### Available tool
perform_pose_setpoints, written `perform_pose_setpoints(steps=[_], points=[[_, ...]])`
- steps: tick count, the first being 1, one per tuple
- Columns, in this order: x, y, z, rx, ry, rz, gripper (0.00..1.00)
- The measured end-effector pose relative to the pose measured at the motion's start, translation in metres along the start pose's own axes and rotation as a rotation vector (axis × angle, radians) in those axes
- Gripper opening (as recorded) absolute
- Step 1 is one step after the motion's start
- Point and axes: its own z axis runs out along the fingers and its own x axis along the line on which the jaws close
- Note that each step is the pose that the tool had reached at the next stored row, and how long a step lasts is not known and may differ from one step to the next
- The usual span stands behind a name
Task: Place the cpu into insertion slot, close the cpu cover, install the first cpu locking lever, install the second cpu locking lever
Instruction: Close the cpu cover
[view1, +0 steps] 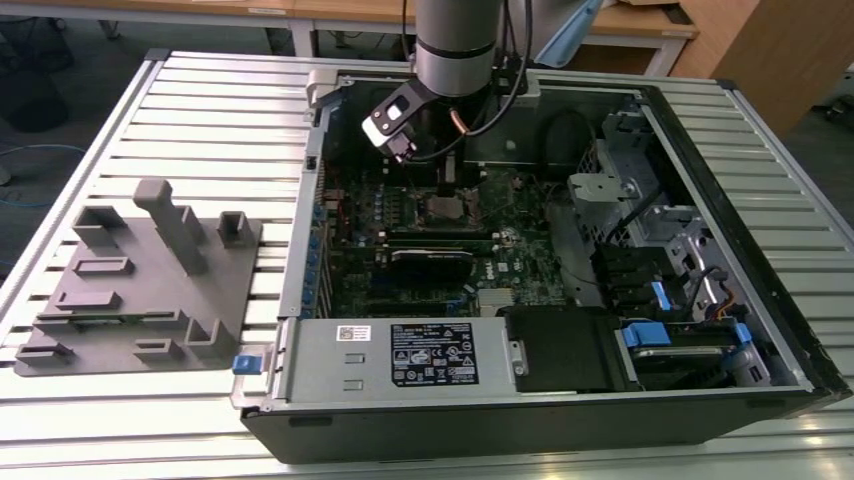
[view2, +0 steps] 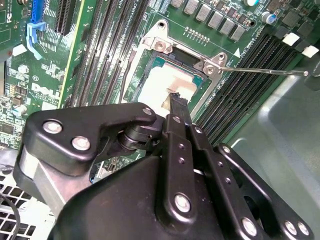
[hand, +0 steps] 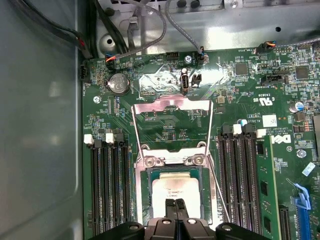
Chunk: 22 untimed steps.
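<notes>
Cpu (hand: 170, 187) lies flat in the insertion slot (hand: 142, 190), with its dull silver top facing up. In the second wrist view the cpu (view2: 159, 84) sits inside the slot's shiny rim (view2: 161, 46). The green board (hand: 240, 100) is all around the slot.

The gripper (hand: 175, 204) is right over the cpu. Its two black fingers are pressed close together, with nothing held between them. The tips seem to touch the top of the cpu near one edge. In the second wrist view the gripper (view2: 174, 97) comes down onto the same spot.

The cpu cover (hand: 170, 106) is open. This thin silver frame is swung back away from the slot, so the cpu is not covered. A thin metal lever (view2: 265, 71) sticks out sideways from the slot's corner, over the long black slots.

In the exterior view the robot arm (view1: 454, 40) reaches down into the open computer case (view1: 534, 420), which lies on the tabletop (view1: 200, 100). A grey holder (view1: 134, 290) sits beside the case, on the exterior view's left.
</notes>
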Motion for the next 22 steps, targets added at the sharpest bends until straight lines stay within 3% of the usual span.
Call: perform_pose_setpoints(steps=[22], points=[[0.0003,0.0006,-0.0069,-0.0001,0.0002,0.0,0.11]])
